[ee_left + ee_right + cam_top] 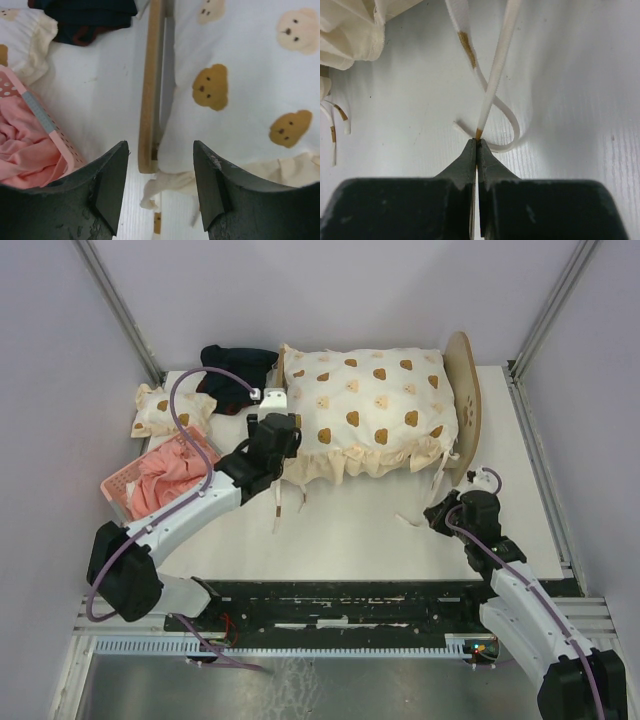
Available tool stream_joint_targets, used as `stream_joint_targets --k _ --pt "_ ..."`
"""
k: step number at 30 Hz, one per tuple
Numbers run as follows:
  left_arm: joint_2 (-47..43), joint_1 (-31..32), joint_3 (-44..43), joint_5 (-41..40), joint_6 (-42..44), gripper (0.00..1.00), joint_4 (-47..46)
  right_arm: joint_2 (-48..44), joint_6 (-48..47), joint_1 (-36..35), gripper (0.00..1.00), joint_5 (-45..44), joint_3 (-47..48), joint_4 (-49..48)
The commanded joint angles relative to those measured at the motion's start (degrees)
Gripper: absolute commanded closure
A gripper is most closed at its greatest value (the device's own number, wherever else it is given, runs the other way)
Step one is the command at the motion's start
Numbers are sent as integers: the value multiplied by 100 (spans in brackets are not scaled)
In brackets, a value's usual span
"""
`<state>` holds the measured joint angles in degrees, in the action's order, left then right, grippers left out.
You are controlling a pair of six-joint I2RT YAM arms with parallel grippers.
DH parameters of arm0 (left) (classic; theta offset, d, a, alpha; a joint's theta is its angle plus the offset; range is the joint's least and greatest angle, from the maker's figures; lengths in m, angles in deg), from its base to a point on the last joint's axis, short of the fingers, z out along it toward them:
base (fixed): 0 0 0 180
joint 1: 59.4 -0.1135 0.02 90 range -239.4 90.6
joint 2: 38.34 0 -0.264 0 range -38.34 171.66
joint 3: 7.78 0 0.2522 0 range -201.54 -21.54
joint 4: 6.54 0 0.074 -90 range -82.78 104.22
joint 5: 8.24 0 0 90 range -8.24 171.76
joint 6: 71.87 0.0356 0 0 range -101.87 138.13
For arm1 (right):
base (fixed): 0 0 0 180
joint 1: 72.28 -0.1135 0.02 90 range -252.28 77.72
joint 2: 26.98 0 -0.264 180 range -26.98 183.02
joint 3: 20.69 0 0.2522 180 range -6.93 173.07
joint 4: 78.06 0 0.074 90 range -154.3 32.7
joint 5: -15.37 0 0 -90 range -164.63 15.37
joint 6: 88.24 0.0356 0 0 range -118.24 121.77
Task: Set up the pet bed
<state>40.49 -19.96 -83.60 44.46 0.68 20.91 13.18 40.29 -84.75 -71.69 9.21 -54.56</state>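
Observation:
The pet bed (462, 405) stands at the back middle, its arched plywood headboard with the dark paw print on the right. A cream bear-print quilt (365, 405) covers it, so the striped mattress is hidden. My left gripper (280, 440) hovers open and empty over the bed's left end. In the left wrist view it (160, 190) straddles the low plywood footboard (150, 85) and the quilt's edge (240, 75). My right gripper (437, 512) is near the headboard's front corner. It (477, 142) is shut on the brown tip of a white tie ribbon (497, 75) of the quilt.
A pink basket (118, 485) with pink cloth sits at the left and also shows in the left wrist view (47, 125). A small bear-print pillow (165, 410) and a dark cloth (235, 370) lie behind it. More loose ties (278, 502) trail on the white table in front of the bed.

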Motion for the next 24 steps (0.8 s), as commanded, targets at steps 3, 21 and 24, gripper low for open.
stream_joint_targets --k 3,21,24 --pt "154 -571 -36 345 438 40 20 18 -19 -4 98 288 11 -273" --pt "727 -1510 124 2446 1482 96 -426 300 -251 -238 98 520 212 93" --pt "385 -1765 216 2837 1940 97 -459 96 -157 -524 98 439 223 246"
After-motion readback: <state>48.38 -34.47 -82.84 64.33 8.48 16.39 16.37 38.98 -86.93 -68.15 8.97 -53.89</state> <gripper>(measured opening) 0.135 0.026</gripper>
